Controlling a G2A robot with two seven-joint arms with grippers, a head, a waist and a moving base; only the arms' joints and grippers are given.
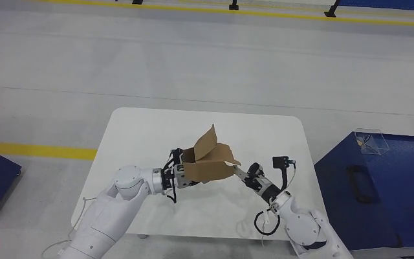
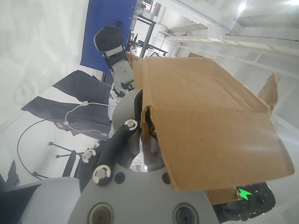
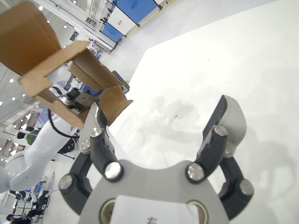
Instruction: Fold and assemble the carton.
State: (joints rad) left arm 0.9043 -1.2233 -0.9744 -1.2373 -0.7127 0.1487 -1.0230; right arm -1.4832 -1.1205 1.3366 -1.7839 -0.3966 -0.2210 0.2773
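Note:
A brown cardboard carton (image 1: 208, 160), half opened with flaps sticking up and out, is held above the middle of the white table (image 1: 142, 129). My left gripper (image 1: 182, 175) is shut on its near-left wall. In the left wrist view one grey finger (image 2: 125, 115) presses the carton (image 2: 205, 122), which hides the other finger. My right gripper (image 1: 240, 172) is at the carton's right side, open wide (image 3: 158, 115). Its one finger (image 3: 93, 117) touches a small side flap (image 3: 114, 104), and the other finger (image 3: 225, 115) is over bare table.
A blue cabinet (image 1: 362, 188) stands off the table's right edge with a clear plastic box (image 1: 372, 139) on top. The table's bare back half and left part lie beyond the arms. Grey floor with yellow lines (image 1: 45, 151) surrounds it.

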